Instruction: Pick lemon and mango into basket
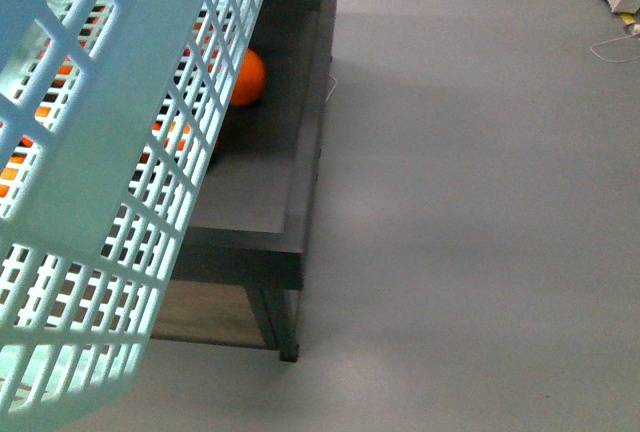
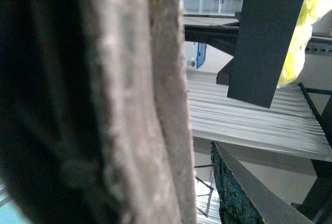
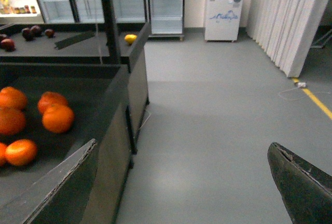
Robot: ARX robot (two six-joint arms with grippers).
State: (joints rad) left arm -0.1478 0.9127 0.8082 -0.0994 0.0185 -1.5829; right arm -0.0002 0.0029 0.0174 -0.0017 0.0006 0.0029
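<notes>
The light aqua basket [image 1: 110, 152] fills the left of the front view, tilted and lifted, with orange fruit showing through its lattice. My left gripper [image 2: 179, 182] is shut on the basket's brown handle [image 2: 129, 105], which blocks most of the left wrist view; one dark finger [image 2: 233, 198] shows beside it. My right gripper [image 3: 182, 146] is open and empty over the grey floor, next to the fruit bin. A small yellow fruit [image 3: 130, 38], possibly the lemon, lies on the far dark shelf. I cannot make out the oblong mango. Neither arm shows in the front view.
A dark fruit bin [image 3: 116, 130] holds several round orange fruits [image 3: 57, 117]; one [image 1: 247, 77] shows in the front view beside the basket. Dark red fruits [image 3: 26, 32] lie on the far shelf. A white chest freezer [image 3: 223, 11] and glass-door fridges stand at the back. White curtain [image 3: 290, 16] on the right.
</notes>
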